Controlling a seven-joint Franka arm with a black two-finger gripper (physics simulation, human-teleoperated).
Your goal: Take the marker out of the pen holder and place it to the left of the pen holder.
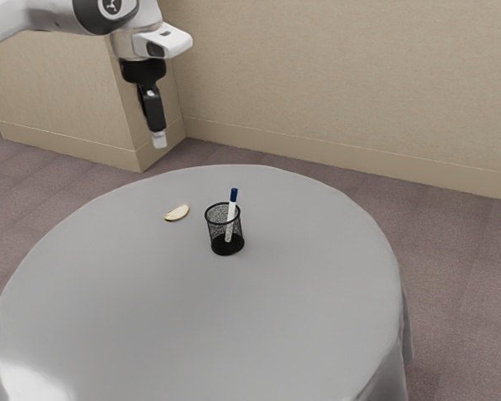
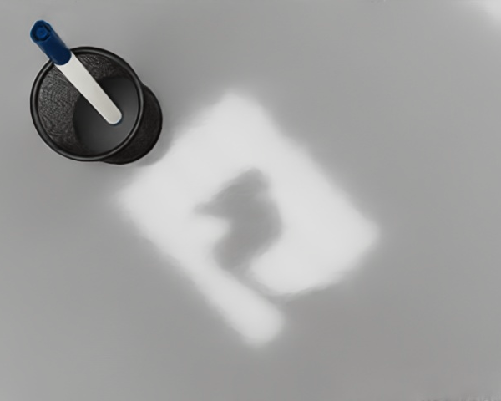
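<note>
Here's your marker (image 2: 88, 88), leaning inside the holder (image 2: 148, 125) with its blue cap (image 1: 234, 195) poking above the mesh, and your claw (image 1: 159, 140) hangs high and well apart from the holder, whether open or closed I cannot tell! It should handle light and stiff, perhaps a touch slippery on smooth plastic, so go for the part standing above the holder, pinch squarely across it, and lift along its lean, because a sideways tug could drag or tip that holder!
</note>
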